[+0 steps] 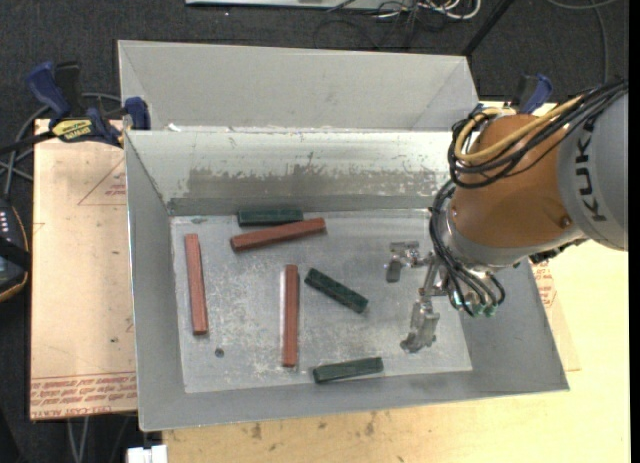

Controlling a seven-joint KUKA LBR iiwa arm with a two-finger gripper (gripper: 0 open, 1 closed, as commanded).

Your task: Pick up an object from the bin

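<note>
Camera view: gripper [412, 296] is held over bare floor at the right side of the bin [150, 251]; fingers [421, 331] are spread, nothing grasped. Nearest are a tilted dark green bar [336, 290] just left and a front dark green bar [348, 370] by the near wall. Red-brown bars [290, 315] are scattered further left.

Only one thing to read here: dark capital letters "KUKA", running along the grey arm [597, 186] above the right rim of the bin [300, 91].
</note>
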